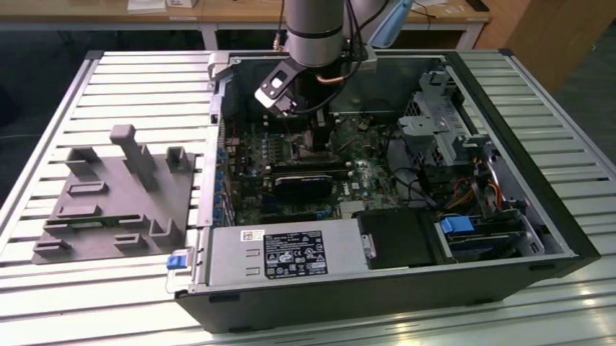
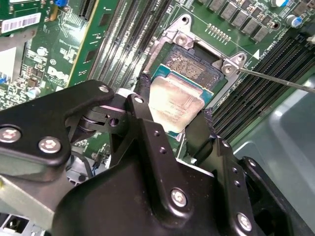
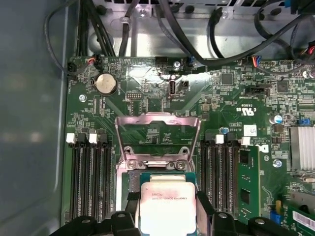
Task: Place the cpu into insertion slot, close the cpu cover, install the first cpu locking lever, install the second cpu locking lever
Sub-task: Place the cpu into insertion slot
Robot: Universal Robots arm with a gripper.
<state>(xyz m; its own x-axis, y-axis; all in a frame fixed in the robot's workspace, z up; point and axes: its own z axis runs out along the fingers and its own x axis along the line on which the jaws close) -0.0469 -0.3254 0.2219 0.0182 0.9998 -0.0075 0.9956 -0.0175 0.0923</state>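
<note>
1. Exterior view: the arm reaches down into the open PC case [image 1: 539,216], which lies on a slatted table [image 1: 144,79]. The gripper [image 1: 310,133] is low over the green motherboard [image 1: 288,155], just behind the black fan card [image 1: 306,184].
2. A grey fixture block [image 1: 115,194] sits on the table at the exterior view's left, well apart from the case.
3. Claw state: narrow and pinching the cpu. In the second wrist view the gripper [image 2: 172,120] has one black finger [image 2: 142,115] on each of two opposite edges of the cpu [image 2: 174,103], with its pale metal face up.
4. The first wrist view shows the same grip: gripper [image 3: 167,199], cpu [image 3: 167,206], fingers [image 3: 204,206] on both sides.
5. Cpu location: directly over the insertion slot [image 2: 192,64] and covering the near part. The far strip of the slot's dark centre is still exposed. Can't tell if the chip is touching the slot or just above it.
6. The cpu cover [image 3: 157,135] is flipped open and standing clear of the slot, with green board visible through its window.
7. A thin metal rod [image 2: 275,81] sticks out sideways from a corner screw post of the slot.
8. Memory slots [image 3: 88,182] run on both sides of the slot. A coin battery [image 3: 105,83] sits beyond the cover.
</note>
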